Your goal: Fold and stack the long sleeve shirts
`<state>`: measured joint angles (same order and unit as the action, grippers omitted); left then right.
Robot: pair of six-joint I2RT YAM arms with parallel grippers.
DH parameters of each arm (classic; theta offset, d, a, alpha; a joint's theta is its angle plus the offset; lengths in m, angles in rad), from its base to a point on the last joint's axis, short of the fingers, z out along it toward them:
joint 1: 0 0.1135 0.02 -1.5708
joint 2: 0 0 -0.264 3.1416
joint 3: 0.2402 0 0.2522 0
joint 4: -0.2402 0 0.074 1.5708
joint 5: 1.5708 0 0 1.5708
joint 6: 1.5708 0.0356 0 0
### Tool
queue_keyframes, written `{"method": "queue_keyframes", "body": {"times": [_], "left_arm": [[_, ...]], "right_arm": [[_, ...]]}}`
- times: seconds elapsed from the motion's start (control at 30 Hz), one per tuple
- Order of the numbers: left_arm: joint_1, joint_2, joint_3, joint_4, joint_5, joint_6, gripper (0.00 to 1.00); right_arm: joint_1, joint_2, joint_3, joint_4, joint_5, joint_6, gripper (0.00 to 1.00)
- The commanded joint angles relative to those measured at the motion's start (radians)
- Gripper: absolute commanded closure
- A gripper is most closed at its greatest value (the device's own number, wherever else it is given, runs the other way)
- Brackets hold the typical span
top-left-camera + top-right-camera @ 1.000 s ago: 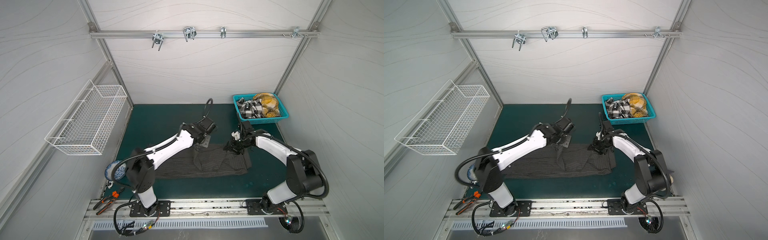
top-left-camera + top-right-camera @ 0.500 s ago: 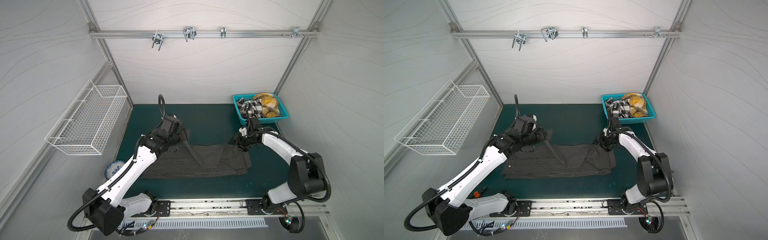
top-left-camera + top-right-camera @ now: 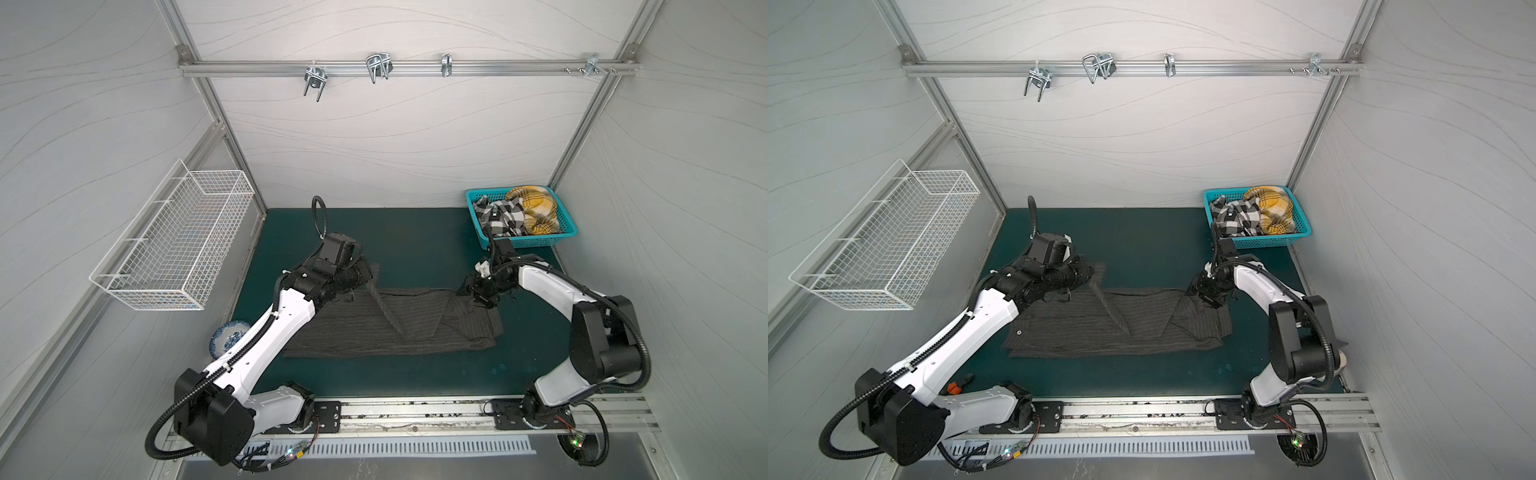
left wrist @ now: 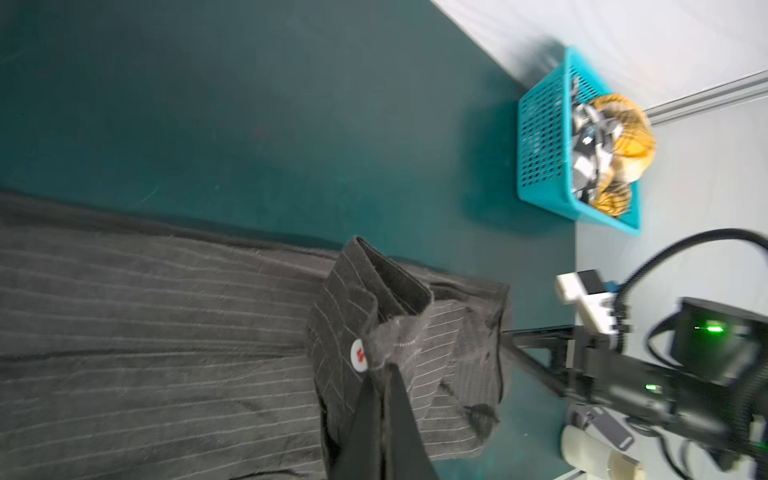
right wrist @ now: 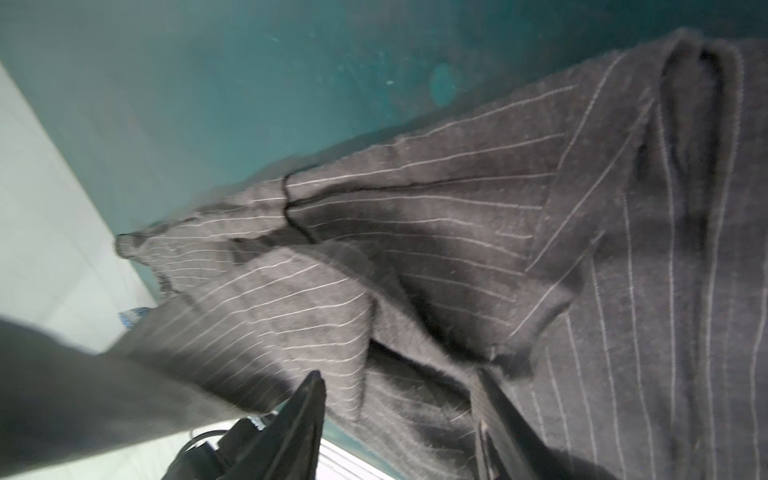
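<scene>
Pinches sleeve cuff [image 4: 374,299] of dark charcoal pinstriped cloth shirt [image 3: 374,336] in pressed-together left gripper [image 4: 384,370]. Holds right gripper [image 5: 399,376] spread, just over crumpled shirt end. Otherwise flat on dark green table mat [image 3: 415,245]. Behind, in teal plastic basket [image 3: 540,241]: black-and-white plaid shirt [image 3: 498,216], yellow plaid shirt [image 3: 534,205], bunched.

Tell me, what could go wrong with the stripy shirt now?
The left gripper pinches only a small bit of the cuff, so it might slip free when pulled. The right gripper sits open right against bunched cloth at the other end of the striped shirt; moving off, it could snag a fold and rumple it.
</scene>
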<state>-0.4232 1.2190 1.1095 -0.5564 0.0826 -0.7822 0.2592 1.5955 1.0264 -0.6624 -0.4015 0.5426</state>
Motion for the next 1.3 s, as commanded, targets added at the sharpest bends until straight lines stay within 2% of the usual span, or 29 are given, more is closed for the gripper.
{"method": "queue_keyframes", "body": {"times": [0.0, 0.1, 0.23, 0.3, 0.43, 0.63, 0.77, 0.83, 0.97, 1.1, 1.27], "left_arm": [[0.015, -0.002, 0.103, 0.049, 0.021, -0.009, 1.00], [0.023, -0.027, 0.097, 0.108, 0.069, 0.014, 1.00], [0.042, -0.059, -0.009, 0.157, 0.053, 0.040, 1.00], [0.080, -0.058, -0.074, 0.166, 0.069, 0.014, 1.00], [0.167, -0.057, -0.193, 0.250, 0.166, -0.058, 1.00], [0.206, -0.049, -0.270, 0.375, 0.261, -0.086, 1.00], [0.213, -0.009, -0.306, 0.490, 0.402, -0.077, 1.00], [0.218, 0.001, -0.324, 0.568, 0.469, -0.075, 1.00], [0.237, -0.007, -0.368, 0.740, 0.566, -0.069, 1.00], [0.240, 0.011, -0.372, 0.835, 0.659, -0.078, 1.00], [0.241, 0.032, -0.325, 0.782, 0.731, -0.001, 1.00]], "right_arm": [[0.000, 0.038, 0.000, -0.040, 0.053, -0.049, 0.42], [0.020, 0.027, 0.026, -0.069, 0.087, -0.062, 0.43], [0.092, -0.003, 0.086, -0.109, 0.152, -0.075, 0.41], [0.106, 0.006, 0.101, -0.125, 0.149, -0.068, 0.42], [0.136, -0.029, 0.093, -0.103, 0.121, -0.046, 0.44], [0.252, -0.052, 0.109, 0.002, -0.036, -0.037, 0.44], [0.345, 0.004, 0.186, 0.100, -0.177, -0.029, 0.41], [0.364, 0.039, 0.242, 0.120, -0.212, -0.021, 0.39], [0.364, 0.113, 0.346, 0.088, -0.218, -0.016, 0.39], [0.350, 0.142, 0.366, 0.190, -0.304, 0.029, 0.33], [0.283, 0.193, 0.434, 0.191, -0.343, 0.083, 0.33]]}}
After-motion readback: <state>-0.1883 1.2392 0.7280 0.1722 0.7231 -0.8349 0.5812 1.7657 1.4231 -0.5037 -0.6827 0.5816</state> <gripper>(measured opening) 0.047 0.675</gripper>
